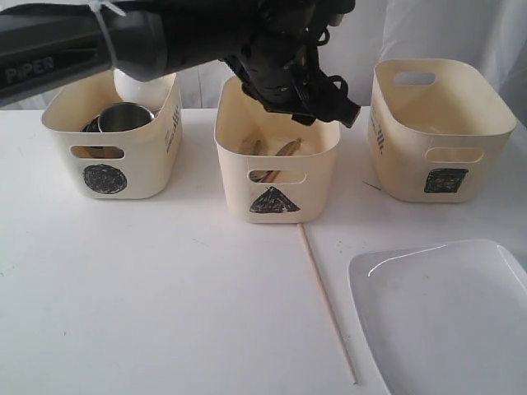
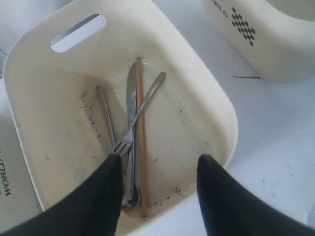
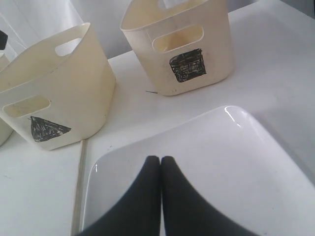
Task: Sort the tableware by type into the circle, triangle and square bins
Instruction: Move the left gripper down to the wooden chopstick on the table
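Observation:
My left gripper (image 2: 157, 164) hangs open and empty over the triangle bin (image 1: 277, 177). Inside that bin lie a steel knife (image 2: 131, 98), a fork (image 2: 143, 105), a spoon (image 2: 105, 115) and one wooden chopstick (image 2: 141, 142). A second chopstick (image 1: 327, 304) lies on the table in front of the triangle bin. The large white plate (image 1: 445, 321) sits at the front right. My right gripper (image 3: 161, 160) is shut with nothing in it, held well above the table top. The circle bin (image 1: 115, 160) holds a steel mug (image 1: 125, 117) and a white bowl (image 1: 136, 82).
The square bin (image 1: 436, 132) stands at the back right, and what is inside it does not show. The left arm (image 1: 123, 41) reaches across above the circle bin. The three bins stand in a row along the back of the white table (image 1: 165, 296).

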